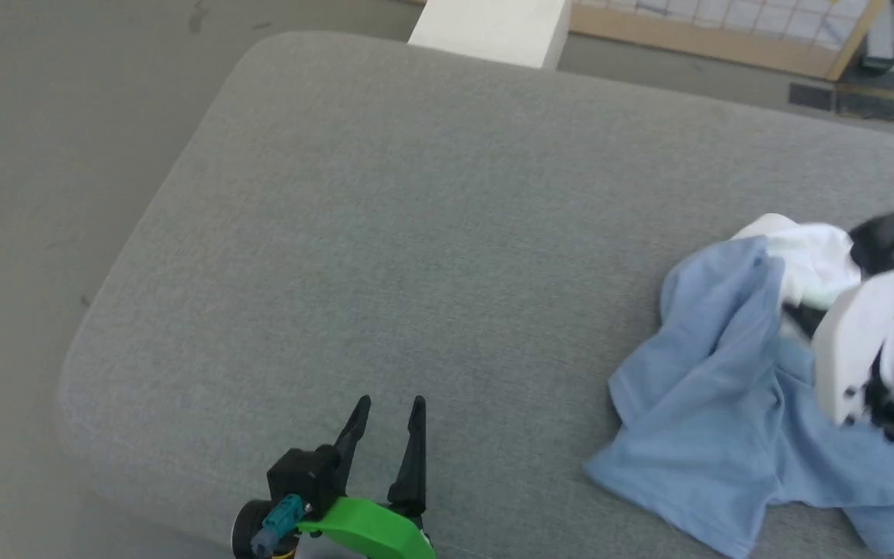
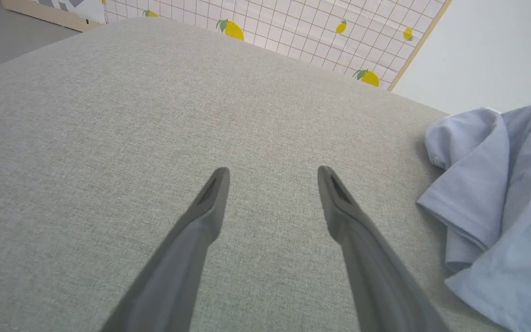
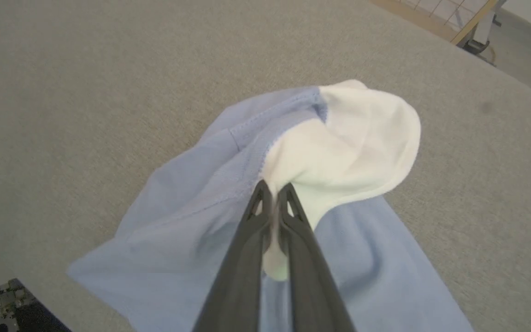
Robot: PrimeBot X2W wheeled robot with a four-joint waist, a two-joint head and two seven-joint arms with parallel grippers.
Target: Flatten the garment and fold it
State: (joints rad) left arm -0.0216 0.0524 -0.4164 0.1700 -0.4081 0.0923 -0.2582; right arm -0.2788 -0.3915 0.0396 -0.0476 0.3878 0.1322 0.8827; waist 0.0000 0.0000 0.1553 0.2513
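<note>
The garment (image 1: 719, 411), a light blue shirt with a white section, lies crumpled at the right of the grey cushioned surface (image 1: 431, 233). In the right wrist view my right gripper (image 3: 274, 189) is shut on the garment (image 3: 187, 216), pinching a fold of its white section (image 3: 353, 147) between the two dark fingers. In the head view the right arm's white wrist housing (image 1: 874, 341) covers the shirt's right side. My left gripper (image 1: 389, 404) stands open and empty over bare cushion near the front edge, well left of the shirt. In the left wrist view, the garment (image 2: 500, 203) lies right of the left gripper (image 2: 272, 173).
The cushion's rounded left corner and front edge drop to grey floor (image 1: 43, 155). A white block (image 1: 493, 27) stands beyond the far edge. A wood-framed panel with a grid and lemon print (image 2: 293, 27) stands behind. Bare cushion spreads across the left and middle.
</note>
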